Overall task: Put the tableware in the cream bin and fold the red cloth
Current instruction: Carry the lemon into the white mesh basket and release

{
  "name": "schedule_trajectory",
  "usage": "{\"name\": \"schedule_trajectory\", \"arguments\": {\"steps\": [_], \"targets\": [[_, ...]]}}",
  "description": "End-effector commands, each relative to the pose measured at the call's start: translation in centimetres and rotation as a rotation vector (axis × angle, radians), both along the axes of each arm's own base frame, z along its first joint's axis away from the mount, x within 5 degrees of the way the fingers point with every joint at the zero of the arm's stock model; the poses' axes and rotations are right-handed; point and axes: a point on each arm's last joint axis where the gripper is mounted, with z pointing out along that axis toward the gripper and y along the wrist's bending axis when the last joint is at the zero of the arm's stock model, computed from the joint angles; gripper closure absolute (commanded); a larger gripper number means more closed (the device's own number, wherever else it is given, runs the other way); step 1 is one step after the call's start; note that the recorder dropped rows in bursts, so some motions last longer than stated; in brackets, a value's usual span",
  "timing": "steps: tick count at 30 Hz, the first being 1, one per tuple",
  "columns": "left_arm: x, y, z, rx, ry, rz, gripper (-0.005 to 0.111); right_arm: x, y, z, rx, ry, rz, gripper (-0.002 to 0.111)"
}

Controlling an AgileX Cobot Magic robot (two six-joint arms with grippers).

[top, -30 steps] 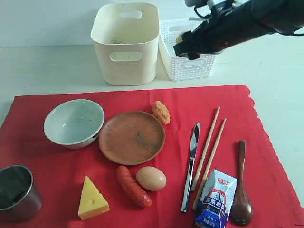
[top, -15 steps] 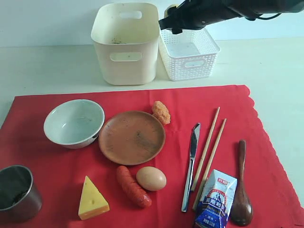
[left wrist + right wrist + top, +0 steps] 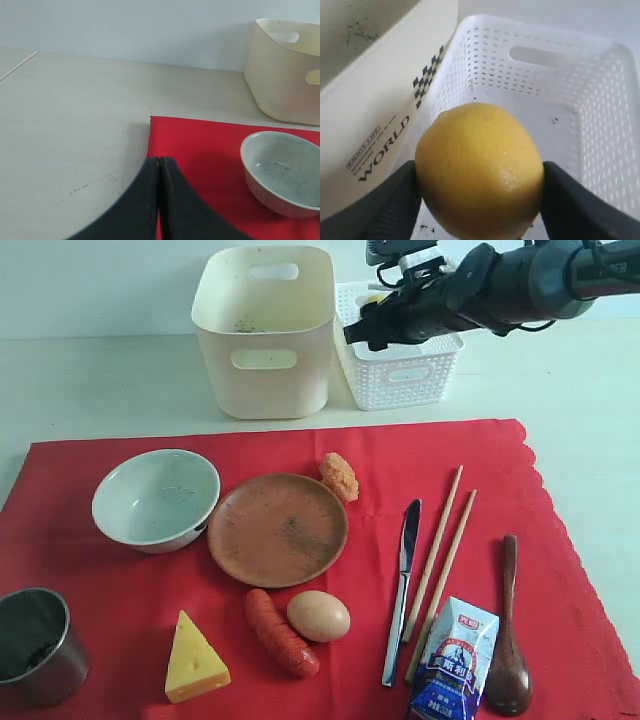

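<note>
Cream bin [image 3: 262,390] just beside right hand [image 3: 365,332], gripping lemon [image 3: 480,167] over white basket [image 3: 405,377], left hand [image 3: 159,161] closed near bowl [image 3: 265,192]

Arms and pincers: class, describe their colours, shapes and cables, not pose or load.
The right arm is a rounded black tube with thin black cables and a pale fitting by the wrist. The right pincer has matte black fingers. The left pincer shows two smooth, curved black fingers. No markings show.

Matt red cloth [image 3: 120,580], smooth cream plastic bin [image 3: 265,390], wooden chopsticks [image 3: 434,550], dimpled lemon [image 3: 480,170]
</note>
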Motion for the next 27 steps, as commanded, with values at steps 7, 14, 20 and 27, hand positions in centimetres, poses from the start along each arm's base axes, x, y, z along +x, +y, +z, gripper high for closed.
{"name": "schedule_trajectory", "arguments": {"steps": [7, 14, 20, 27], "targets": [[0.0, 0.0, 0.1, -0.001, -0.011, 0.000, 0.106, 0.3, 0.2, 0.8, 0.037, -0.032, -0.033, 0.045], [0.0, 0.0, 0.1, -0.001, -0.011, 0.000, 0.106, -0.2, 0.4, 1.7, 0.093, 0.026, -0.031, 0.031], [0.0, 0.0, 0.1, -0.001, -0.011, 0.000, 0.106, -1.8, 0.9, 4.4, 0.110, 0.113, 0.058, 0.031], [0.0, 0.0, 0.1, -0.001, -0.011, 0.000, 0.106, -4.5, 0.9, 9.3, 0.084, 0.176, 0.187, 0.035]]}}
